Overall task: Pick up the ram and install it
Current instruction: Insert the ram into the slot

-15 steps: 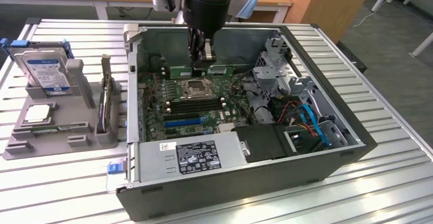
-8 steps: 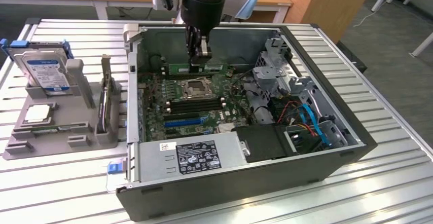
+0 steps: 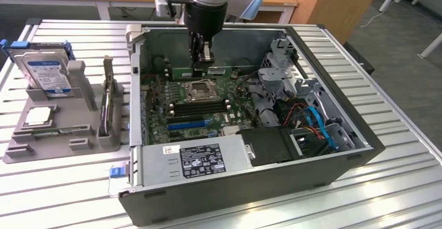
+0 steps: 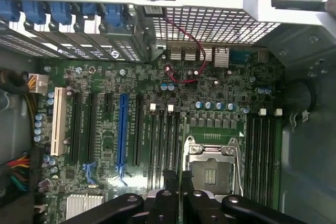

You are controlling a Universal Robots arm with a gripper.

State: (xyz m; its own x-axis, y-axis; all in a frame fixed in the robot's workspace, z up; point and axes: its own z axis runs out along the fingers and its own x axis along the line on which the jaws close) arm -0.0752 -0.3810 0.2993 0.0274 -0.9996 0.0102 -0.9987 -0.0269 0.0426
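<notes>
gripper (image 4: pixel 180 181): black fingers nearly together, pinching the ram (image 3: pixel 200 73) across its flat faces. The narrow gap suits a thin board.
ram: thin green stick with a white label, held on edge with its long side level. It hangs inside the case just beyond the CPU socket (image 3: pixel 202 88) as the exterior view sees it.
ram alignment: runs parallel to the DIMM slots (image 3: pixel 198 107). My read is that it's held this way so the contact edge faces the board. It looks clear of the board, but I can't tell the height.
DIMM slots: long, narrow black plastic with white latches at the ends. Those beside the socket look empty.
CPU socket: square bare-metal frame with no cooler fitted, which leaves the fingers room.
case (image 3: pixel 241 198): dark grey sheet steel, lying on its side with the panel off. The board faces up, so the arm gets in from above.
power supply (image 3: pixel 193 159): grey metal box with a black label, against the near wall.
cables (image 3: pixel 314 123): red, blue and orange, bunched by the drive bay at the exterior view's right, well apart from the slots.
fixture tray (image 3: pixel 17 151): grey moulded plastic, just beside the case on the exterior view's left.
tray contents: hard drive (image 3: pixel 48 73) and bracketed card (image 3: pixel 107 104), both upright in slots, probably so their edges are easy to pinch.
table (image 3: pixel 62 192): ribbed aluminium slats.
</notes>
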